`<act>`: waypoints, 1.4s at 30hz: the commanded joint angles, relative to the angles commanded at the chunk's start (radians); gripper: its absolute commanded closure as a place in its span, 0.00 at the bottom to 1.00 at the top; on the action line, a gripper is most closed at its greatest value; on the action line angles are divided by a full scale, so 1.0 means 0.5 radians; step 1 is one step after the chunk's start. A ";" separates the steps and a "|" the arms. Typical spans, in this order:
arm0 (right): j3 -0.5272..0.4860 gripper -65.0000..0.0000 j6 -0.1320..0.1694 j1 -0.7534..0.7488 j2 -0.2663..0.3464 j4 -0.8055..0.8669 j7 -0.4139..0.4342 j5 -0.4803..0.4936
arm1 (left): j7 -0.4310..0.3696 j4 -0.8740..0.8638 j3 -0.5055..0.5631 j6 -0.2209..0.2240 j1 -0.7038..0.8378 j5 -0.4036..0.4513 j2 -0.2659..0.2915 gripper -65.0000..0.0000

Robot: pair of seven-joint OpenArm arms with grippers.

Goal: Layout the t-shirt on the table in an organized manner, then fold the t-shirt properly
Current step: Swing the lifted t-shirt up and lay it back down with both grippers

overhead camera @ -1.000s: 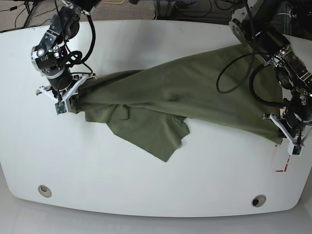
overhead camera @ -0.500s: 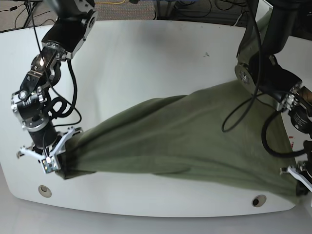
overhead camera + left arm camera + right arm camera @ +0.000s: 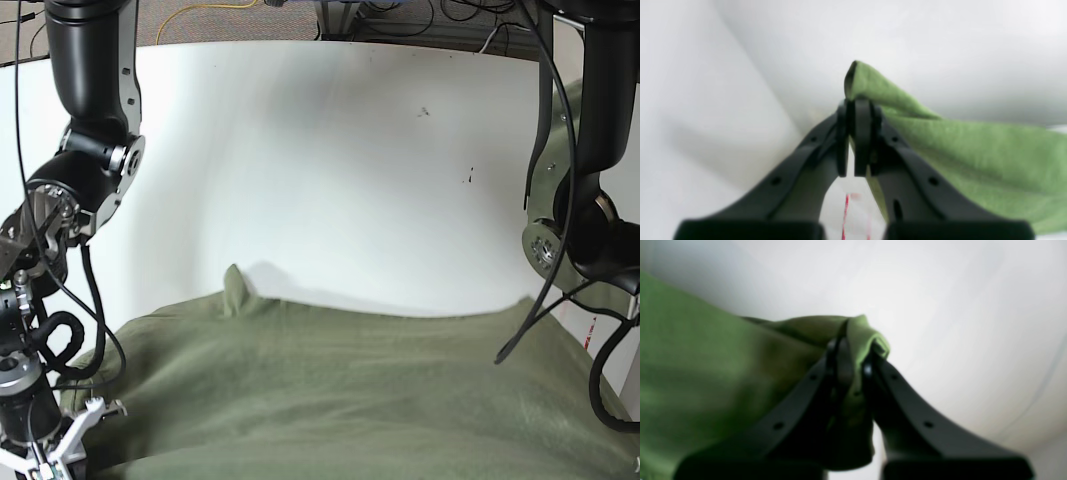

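The olive-green t-shirt (image 3: pixel 350 390) hangs stretched wide between my two grippers, across the near part of the white table (image 3: pixel 330 180). Its far edge lies on the table, with a small peak (image 3: pixel 235 285) sticking up. In the right wrist view my right gripper (image 3: pixel 853 353) is shut on a bunched corner of the t-shirt (image 3: pixel 706 373). It shows at the bottom left of the base view (image 3: pixel 62 452). In the left wrist view my left gripper (image 3: pixel 853 110) is shut on a thin fold of the t-shirt (image 3: pixel 973 150). In the base view this gripper is out of frame at the bottom right.
Red tape (image 3: pixel 846 210) shows on the table below my left gripper, and also at the right edge of the base view (image 3: pixel 592 330). Small dark specks (image 3: pixel 424 111) mark the far tabletop. Both arm columns (image 3: pixel 95 90) (image 3: pixel 585 150) stand at the table's sides.
Both grippers have pulled the t-shirt toward the near table edge, holding its corners. The shirt has opened from a crumpled band into a wide stretched sheet. The left gripper has left the base view.
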 joint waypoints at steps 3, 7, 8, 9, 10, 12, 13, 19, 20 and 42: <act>-0.080 0.99 0.003 0.132 0.028 0.000 0.000 0.000 | 0.000 -0.055 0.000 0.000 -0.026 0.000 0.000 1.00; -0.172 0.99 0.003 0.233 0.074 0.000 0.000 0.000 | 0.000 -0.071 0.000 0.000 -0.026 0.000 0.000 1.00; -0.199 0.99 0.006 0.258 0.077 0.000 0.000 0.000 | 0.000 -0.071 0.000 0.000 -0.026 0.000 0.000 1.00; -0.209 0.99 0.006 0.264 0.077 0.000 0.000 0.000 | 0.000 -0.071 0.000 0.000 -0.026 -0.003 0.000 1.00; -0.221 0.99 0.006 0.267 0.077 0.000 0.000 0.000 | 0.000 -0.071 0.000 0.000 -0.026 -0.003 0.003 1.00; -0.221 0.99 0.006 0.261 0.077 0.000 0.000 0.000 | 0.000 -0.068 0.000 0.000 -0.026 -0.003 0.003 1.00; -0.221 0.99 0.006 0.249 0.077 0.000 0.000 0.000 | 0.000 -0.061 0.000 0.000 -0.026 -0.006 0.003 1.00; -0.212 0.99 0.009 0.028 0.126 0.037 0.000 0.000 | 0.000 -0.003 -0.012 0.000 0.172 -0.009 0.003 1.00; -0.187 0.99 0.009 -0.055 0.132 0.058 0.000 -0.003 | 0.000 0.046 -0.012 0.000 0.249 -0.009 0.003 1.00; 0.448 1.00 0.069 -1.485 -0.282 0.083 0.009 0.015 | 0.000 0.506 -0.040 0.000 1.626 -0.212 0.028 1.00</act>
